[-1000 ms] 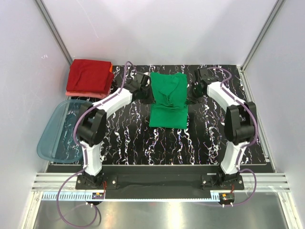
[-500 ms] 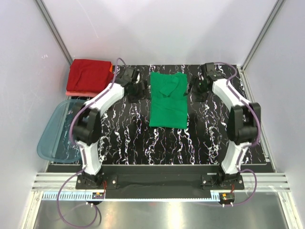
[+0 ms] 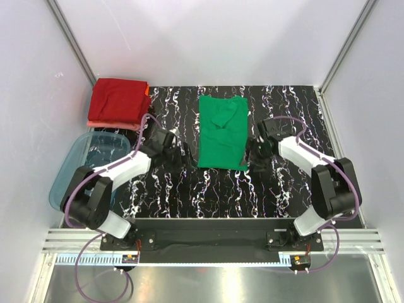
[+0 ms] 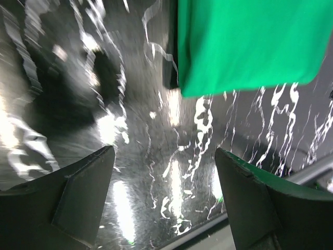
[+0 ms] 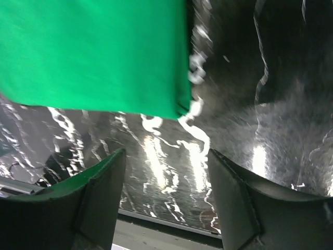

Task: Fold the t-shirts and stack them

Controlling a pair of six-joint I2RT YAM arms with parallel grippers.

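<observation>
Left gripper [image 3: 180,154] and right gripper [image 3: 257,152] flank the green t-shirt [image 3: 222,134], both empty.
Each has its jaws spread wide over the marbled table [image 3: 189,186], gripping nothing; the shirt lies flat between them, its near left corner just ahead of the left fingers [image 4: 86,179], its near right corner just ahead of the right.

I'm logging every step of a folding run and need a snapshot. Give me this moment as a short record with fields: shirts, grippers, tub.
green t-shirt: flat on the table, sides folded in, not yet stacked
folded stack: dark red shirts on a salmon-pink one, far left corner
left gripper: open, empty, by the green shirt's near left corner
right gripper: open, empty, by its near right corner
blue tub: left edge, just nearer than the stack
</observation>
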